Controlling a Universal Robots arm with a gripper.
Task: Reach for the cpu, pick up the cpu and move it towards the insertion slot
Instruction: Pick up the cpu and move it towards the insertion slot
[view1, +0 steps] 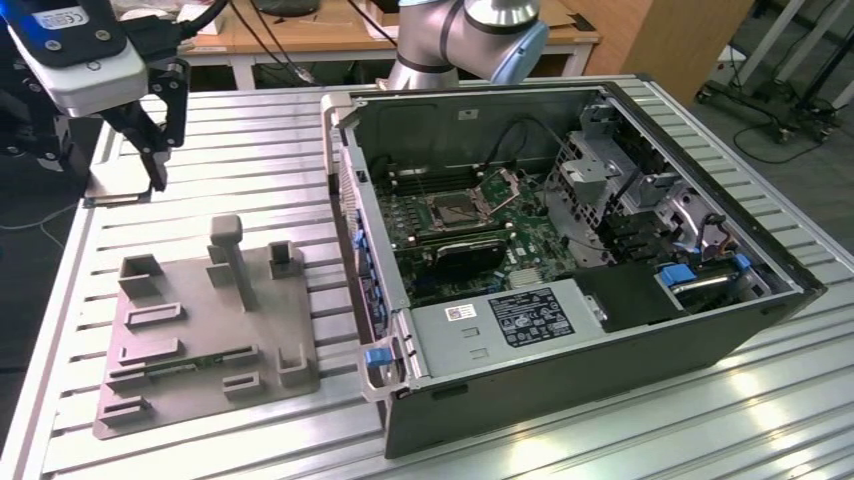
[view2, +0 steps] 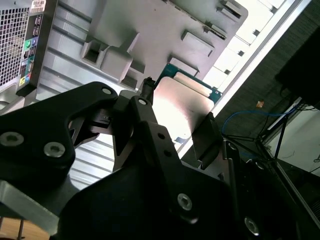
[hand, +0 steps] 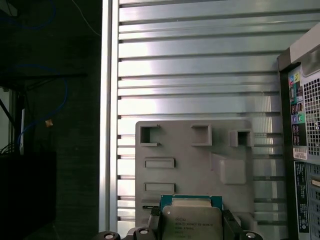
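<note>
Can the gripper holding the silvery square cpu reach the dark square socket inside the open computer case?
Probably yes. The gripper grips the silvery square cpu; the black computer case lies open upward, and nothing seems to cover the dark square socket, its hinged plate tilted up.

Computer case (view1: 587, 330) is lying open on the tabletop (view1: 267, 130), at the exterior view's right. Fixture (view1: 200, 320) is sitting just beside it, at the exterior view's left, with the memory stick (view1: 200, 362) lying in it. Insertion slot (view1: 454, 208) is sitting inside the computer case, on the board (view1: 441, 260). Hand (view1: 110, 165) is hanging behind the fixture, well apart from the insertion slot, with the cpu (hand: 192, 222) sitting between its fingers (hand: 231, 222).
</note>
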